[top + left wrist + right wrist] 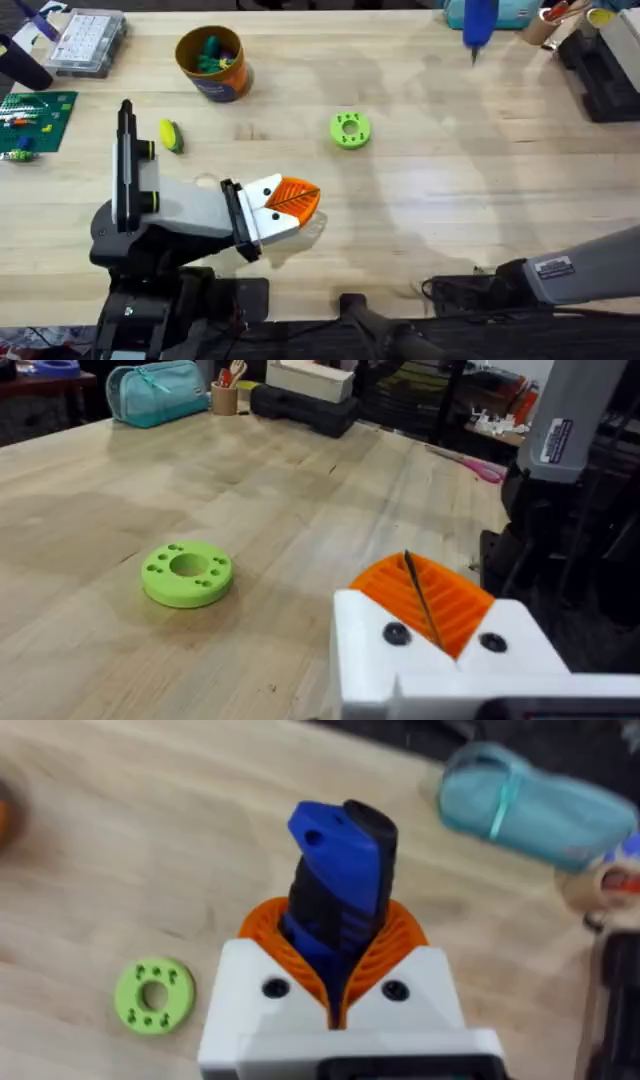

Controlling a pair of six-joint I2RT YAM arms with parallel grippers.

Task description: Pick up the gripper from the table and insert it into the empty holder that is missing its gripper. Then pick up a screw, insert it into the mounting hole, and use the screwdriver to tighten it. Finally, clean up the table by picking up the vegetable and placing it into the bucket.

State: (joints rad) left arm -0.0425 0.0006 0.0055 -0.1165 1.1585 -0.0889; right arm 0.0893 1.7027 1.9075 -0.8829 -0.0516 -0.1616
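A blue pen-shaped electric screwdriver [340,860] is being pinched between the orange ribbed pads [290,945] of the right arm's white tool [335,935]. The pads are being pressed against both sides of its lower body, and its blue and black end is sticking out beyond them. In the overhead view the screwdriver [480,22] is being held above the far right part of the pale wooden counter [450,180], with its thin metal tip pointing down and clear of the wood. A teal zipped pouch [535,795] is lying on the counter just beyond it.

The left arm's white tool [295,197] is being kept low over the near left part of the counter. Its orange ribbed pads [455,600] are being pressed together, with only a thin dark line seen between them. Nothing is being gripped there.

A small oval toy vegetable, yellow with a green end [171,136], is lying on the counter just beside the black upright part of the left arm. It is lying outside the small round orange-tan bucket with a blue band [212,62], which is standing upright near it, farther back. Green and teal pieces are being held inside the bucket.

A lime-green flat ring with a hole [349,130] is lying flat near the middle of the counter, well apart from both tools. A clear plastic compartment box [88,42] is sitting at the far left corner, and a green flat board [35,120] is lying at the left edge.
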